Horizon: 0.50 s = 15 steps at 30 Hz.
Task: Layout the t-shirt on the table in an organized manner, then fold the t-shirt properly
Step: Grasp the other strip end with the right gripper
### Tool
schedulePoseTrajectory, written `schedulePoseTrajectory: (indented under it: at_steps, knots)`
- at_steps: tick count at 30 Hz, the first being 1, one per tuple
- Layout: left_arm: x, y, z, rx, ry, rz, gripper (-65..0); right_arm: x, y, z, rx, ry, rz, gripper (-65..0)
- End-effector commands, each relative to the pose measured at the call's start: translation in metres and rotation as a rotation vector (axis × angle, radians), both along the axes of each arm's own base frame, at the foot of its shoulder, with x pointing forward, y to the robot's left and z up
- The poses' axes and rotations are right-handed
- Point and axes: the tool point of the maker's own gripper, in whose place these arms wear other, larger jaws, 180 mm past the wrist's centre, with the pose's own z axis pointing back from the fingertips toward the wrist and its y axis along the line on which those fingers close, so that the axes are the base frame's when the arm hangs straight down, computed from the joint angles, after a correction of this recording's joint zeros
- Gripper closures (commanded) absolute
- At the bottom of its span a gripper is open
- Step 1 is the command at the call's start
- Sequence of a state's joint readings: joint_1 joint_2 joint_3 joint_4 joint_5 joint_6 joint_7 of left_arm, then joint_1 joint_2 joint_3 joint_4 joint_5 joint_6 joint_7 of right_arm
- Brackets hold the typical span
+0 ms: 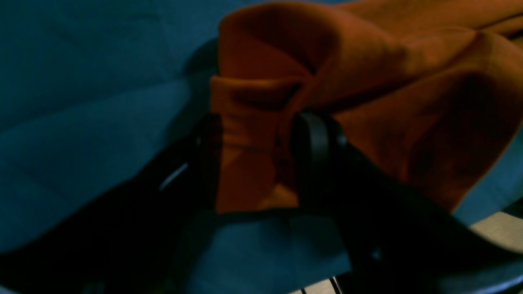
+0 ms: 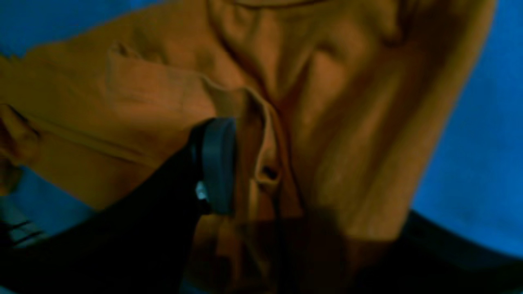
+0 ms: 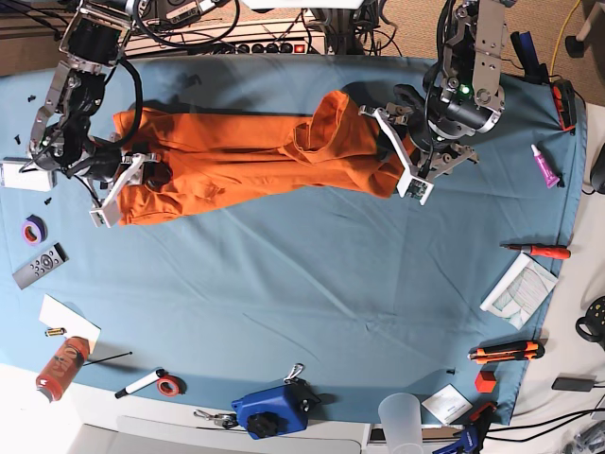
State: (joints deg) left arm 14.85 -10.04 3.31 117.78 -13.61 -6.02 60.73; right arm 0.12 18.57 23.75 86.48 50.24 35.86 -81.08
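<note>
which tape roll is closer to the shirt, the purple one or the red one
The purple roll, just past the shirt's end in the base view. The red roll lies far off at the bottom, next to a marker.

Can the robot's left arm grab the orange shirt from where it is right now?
Probably yes. The left gripper has a bunch of the t-shirt between its part-open fingers, and nothing blocks it. The shirt lies across the table, stretched toward the other arm.

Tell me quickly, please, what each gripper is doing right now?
Left gripper: part open around the t-shirt.
Right gripper: at the t-shirt's other end; part open.
</note>
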Motion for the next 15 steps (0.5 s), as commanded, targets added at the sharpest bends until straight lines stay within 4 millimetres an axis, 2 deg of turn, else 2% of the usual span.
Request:
schedulePoseTrajectory:
  at_steps: [1,5,8,12,15]
  knots:
    - [0.007,-0.001,0.01,-0.01,-0.044,0.0,-28.3,0.015,-0.009,0.025,0.021,-0.091,-0.013,-24.1]
    - [0.006,-0.001,0.01,-0.008,-0.038,-0.001,-28.3,0.019,-0.031,0.053,0.011,-0.198,-0.069,-24.1]
    - [0.006,-0.001,0.01,-0.008,-0.038,-0.001,-28.3,0.017,-0.052,0.065,-0.015,-0.237,-0.13,-24.8]
    - [0.006,-0.001,0.009,-0.008,-0.037,-0.001,-28.3,0.002,-0.076,0.046,-0.159,-0.154,-0.135,-32.1]
    - [0.006,-0.001,0.01,-0.008,-0.038,-0.001,-28.3,-0.008,-0.065,0.032,-0.156,-0.108,-0.097,-32.5]
